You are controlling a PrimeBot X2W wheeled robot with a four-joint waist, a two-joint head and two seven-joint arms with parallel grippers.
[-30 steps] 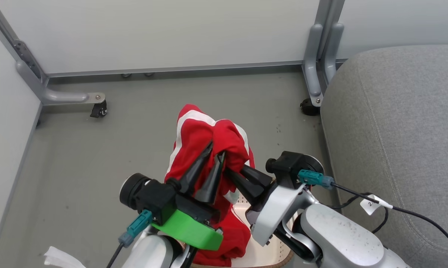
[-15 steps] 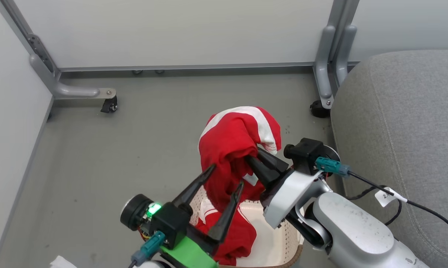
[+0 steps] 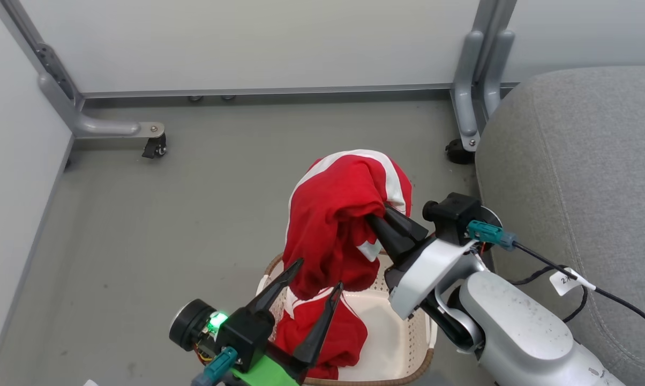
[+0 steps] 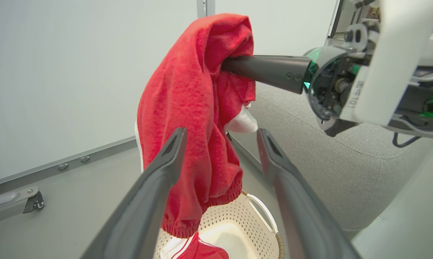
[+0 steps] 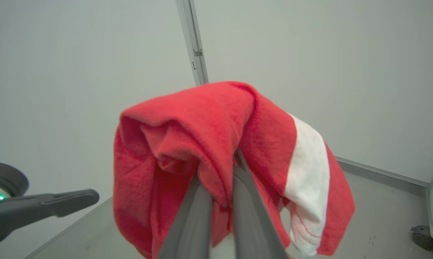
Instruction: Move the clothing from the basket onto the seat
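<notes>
We see the clothing (image 3: 344,214) as soft red cloth with a fuzzy, towel-like nap and white stripes. The basket (image 4: 238,219) looks like cream plastic, perforated and faintly glossy, with a brown woven-look rim. The seat (image 3: 579,161) is matt grey woven fabric, coarse in grain. We take the fingers (image 4: 155,187) of the left gripper (image 3: 319,273) for smooth dark plastic with a dull sheen. The right arm's shell (image 3: 510,332) is pale, semi-gloss and speckled. The floor (image 3: 194,203) is matt grey and lightly scuffed; the frame legs (image 3: 470,91) look like painted metal.

Hanging clothing (image 3: 333,214) covers the left half of the basket (image 3: 389,335); the right half lies open
</notes>
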